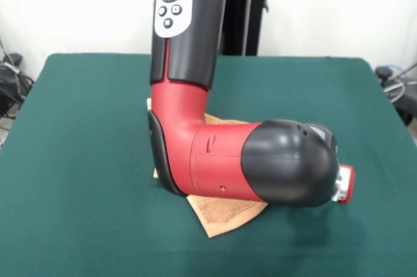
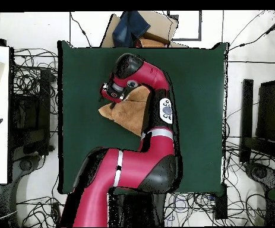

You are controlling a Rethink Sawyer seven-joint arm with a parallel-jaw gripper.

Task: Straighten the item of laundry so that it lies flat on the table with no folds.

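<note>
The light-brown terry towel [image 1: 225, 215] lies crumpled near the middle of the dark green table [image 1: 78, 160]. In the front view my arm covers most of it. Only a pointed corner shows below the arm and a strip [image 1: 221, 119] behind the elbow. In the overhead view the towel [image 2: 130, 113] is a folded, uneven shape with a corner pointing left. My gripper [image 2: 113, 93] sits at the towel's upper left edge, low over it. The arm hides it in the front view. It is open and does not hold the cloth.
My red and black arm [image 1: 215, 160] bends low across the table's middle. A cardboard box with dark blue cloth [image 2: 142, 27] stands beyond the table's top edge in the overhead view. Cables and stands surround the table.
</note>
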